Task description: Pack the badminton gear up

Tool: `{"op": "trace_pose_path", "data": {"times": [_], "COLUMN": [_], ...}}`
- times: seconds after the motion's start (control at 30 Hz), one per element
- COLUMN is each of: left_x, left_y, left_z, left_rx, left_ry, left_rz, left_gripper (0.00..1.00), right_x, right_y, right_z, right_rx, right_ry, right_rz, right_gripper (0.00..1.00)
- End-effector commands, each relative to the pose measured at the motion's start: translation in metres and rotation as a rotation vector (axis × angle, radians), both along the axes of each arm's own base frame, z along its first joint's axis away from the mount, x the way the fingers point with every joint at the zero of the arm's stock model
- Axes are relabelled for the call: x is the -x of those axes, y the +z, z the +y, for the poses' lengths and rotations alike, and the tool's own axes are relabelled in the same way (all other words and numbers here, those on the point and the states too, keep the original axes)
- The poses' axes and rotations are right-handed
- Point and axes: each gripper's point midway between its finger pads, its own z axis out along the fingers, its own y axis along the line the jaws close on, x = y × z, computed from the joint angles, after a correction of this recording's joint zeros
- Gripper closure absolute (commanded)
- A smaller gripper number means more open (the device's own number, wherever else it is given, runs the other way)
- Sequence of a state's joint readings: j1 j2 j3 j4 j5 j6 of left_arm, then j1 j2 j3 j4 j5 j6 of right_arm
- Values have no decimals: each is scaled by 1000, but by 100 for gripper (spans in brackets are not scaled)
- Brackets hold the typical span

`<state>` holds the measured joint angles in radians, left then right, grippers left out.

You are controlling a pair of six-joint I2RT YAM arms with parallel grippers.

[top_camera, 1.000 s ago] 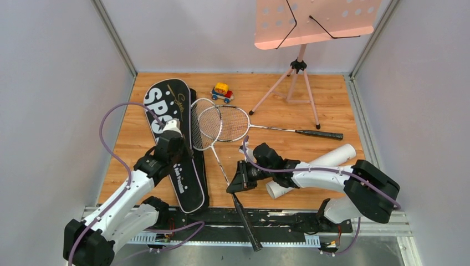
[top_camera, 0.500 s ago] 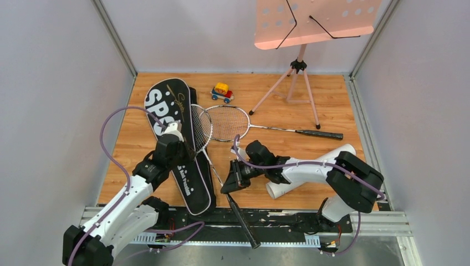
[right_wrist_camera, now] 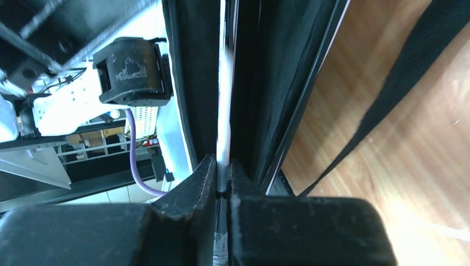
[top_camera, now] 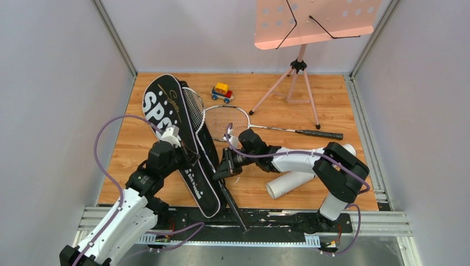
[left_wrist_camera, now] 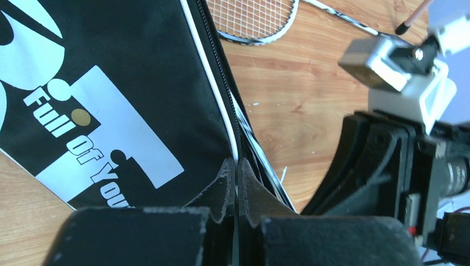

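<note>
Two rackets to pack and only one is even partway in, so I'd call this early days.

Biggest thing first: the black bag (top_camera: 166, 113) lies slanted on the left half of the desk (top_camera: 138, 133), tipped up along its zipper side. The left gripper (top_camera: 187, 157) is pinched tight on that edge. In the left wrist view its fingers (left_wrist_camera: 226, 180) meet on the white-piped rim with no gap showing, so my guess is it's holding the opening up.

The first racket (top_camera: 192, 105) has its head against or just inside the open side of the bag, and I can't tell how deep. Its handle pokes out past the near edge of the desk. The right gripper (top_camera: 227, 165) is clamped on its shaft. From the right wrist camera the pads (right_wrist_camera: 206, 176) squeeze the thin white shaft (right_wrist_camera: 224, 111) right alongside the black fabric.

The second racket (top_camera: 226, 122) lies flat on the wood mid-desk, handle pointing right, untouched.

The white tube (top_camera: 291, 183) is on the desk under the right arm, well apart from the bag.

Shuttlecocks: can't spot any in these views, so no idea whether they're already in the tube.

Left to do, I reckon: slide racket one fully home, add racket two, the tube, then zip up.
</note>
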<state>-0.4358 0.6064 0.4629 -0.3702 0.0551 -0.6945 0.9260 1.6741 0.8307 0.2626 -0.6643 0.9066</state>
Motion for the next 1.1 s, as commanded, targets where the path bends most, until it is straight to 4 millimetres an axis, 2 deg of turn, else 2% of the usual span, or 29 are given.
{"op": "trace_pose_path", "data": {"times": [0.0, 0.23, 0.43, 0.73, 1.07], "left_x": [7, 14, 17, 28, 41], "left_y": [11, 4, 2, 19, 28], "left_z": [-10, -11, -15, -23, -35], "left_rx": [65, 58, 69, 157, 309], "left_ry": [-48, -77, -104, -134, -159], "left_rz": [-20, -5, -3, -14, 1], "left_gripper": [100, 100, 100, 100, 100], "right_x": [-25, -25, -25, -67, -110], "right_y": [26, 11, 15, 24, 15], "right_z": [18, 20, 25, 47, 68], "right_rx": [-101, -39, -50, -64, -86], "right_ry": [44, 103, 144, 65, -39], "right_rz": [-142, -98, -84, -143, -152], "right_gripper": [100, 100, 100, 100, 100]}}
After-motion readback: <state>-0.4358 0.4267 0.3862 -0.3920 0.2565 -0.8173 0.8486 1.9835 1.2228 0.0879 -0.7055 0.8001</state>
